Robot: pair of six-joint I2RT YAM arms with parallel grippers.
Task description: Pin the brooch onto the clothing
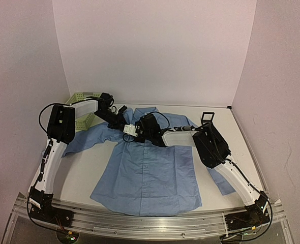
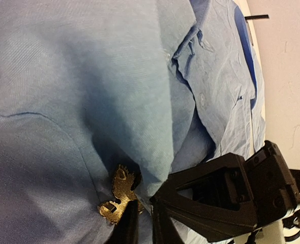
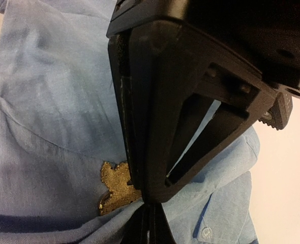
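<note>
The light blue shirt [image 1: 150, 173] lies flat on the table, collar to the back. Both grippers meet on its shoulder just left of the collar. The brooch [image 2: 117, 201], a small golden flower-like ornament, lies on the cloth there; it also shows in the right wrist view [image 3: 114, 188]. My left gripper [image 2: 143, 209] is shut at the brooch's edge, with a thin fold of shirt [image 2: 63, 76] between its fingers. My right gripper [image 3: 150, 223] is shut on a fold of the shirt [image 3: 53, 91], tip to tip with the left fingers [image 3: 155, 112]. The brooch is hidden in the top view.
A green mesh basket [image 1: 81, 109] stands at the back left, partly behind the left arm. The small black frame at the back right is part of the right arm. Walls close the table [image 1: 84, 173] on three sides.
</note>
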